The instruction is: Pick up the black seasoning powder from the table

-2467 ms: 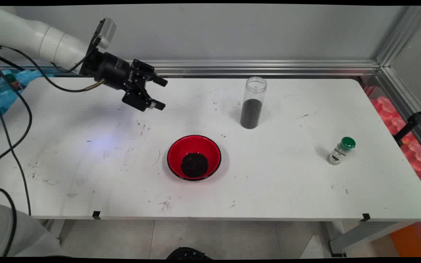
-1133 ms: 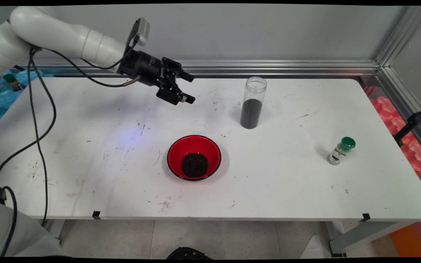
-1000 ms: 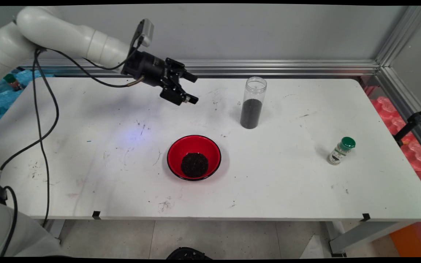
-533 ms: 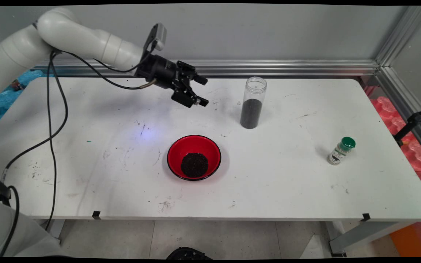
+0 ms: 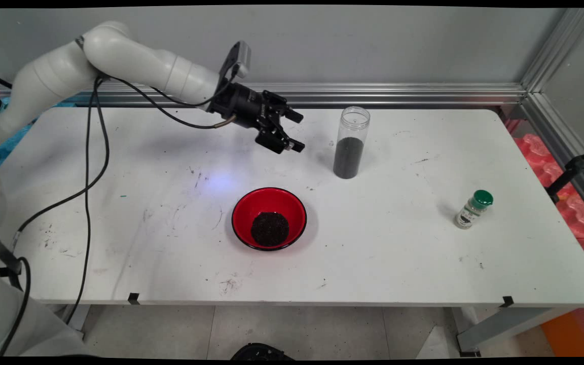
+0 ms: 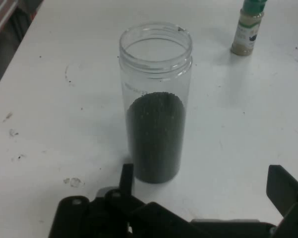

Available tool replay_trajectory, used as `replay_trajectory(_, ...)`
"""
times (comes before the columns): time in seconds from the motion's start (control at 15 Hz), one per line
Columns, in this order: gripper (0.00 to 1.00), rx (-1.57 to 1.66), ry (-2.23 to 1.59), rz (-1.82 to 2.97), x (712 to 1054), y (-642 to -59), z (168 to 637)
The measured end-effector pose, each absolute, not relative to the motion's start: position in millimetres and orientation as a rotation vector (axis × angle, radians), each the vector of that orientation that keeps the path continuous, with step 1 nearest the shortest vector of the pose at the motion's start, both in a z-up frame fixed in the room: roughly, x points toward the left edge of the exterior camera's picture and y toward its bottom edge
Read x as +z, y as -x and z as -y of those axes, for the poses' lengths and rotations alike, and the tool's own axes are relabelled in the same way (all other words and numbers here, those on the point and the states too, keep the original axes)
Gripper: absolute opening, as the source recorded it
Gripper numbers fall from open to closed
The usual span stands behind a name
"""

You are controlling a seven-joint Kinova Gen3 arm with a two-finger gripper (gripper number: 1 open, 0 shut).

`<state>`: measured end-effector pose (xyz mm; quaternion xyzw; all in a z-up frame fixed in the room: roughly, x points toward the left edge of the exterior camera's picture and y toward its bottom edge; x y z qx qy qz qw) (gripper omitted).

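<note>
Black end effector (image 5: 295, 132) has advanced rightward toward the clear jar (image 5: 350, 143).
Jaws spread wide, holding nothing, just left of the jar.

Your main view looks down from above the near side of the white table (image 5: 383, 253), facing across it to the grey wall behind, and stands far enough back to take in the whole top. Your hand view rides on the arm's wrist and looks along the gripper (image 6: 203, 198) from close in, slanting down at the table's far part. Both views share the clear jar (image 5: 350, 143) (image 6: 155, 104) of dark grains and the green-capped bottle (image 5: 473, 209) (image 6: 249, 26) well beyond it.
</note>
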<state>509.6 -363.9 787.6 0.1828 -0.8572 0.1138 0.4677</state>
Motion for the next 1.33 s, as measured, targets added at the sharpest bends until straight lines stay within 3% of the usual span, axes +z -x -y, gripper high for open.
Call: replay_trajectory(1.33, 1.00, 0.238, -0.397, 2.081, 729.5, -464.5, 411.1)
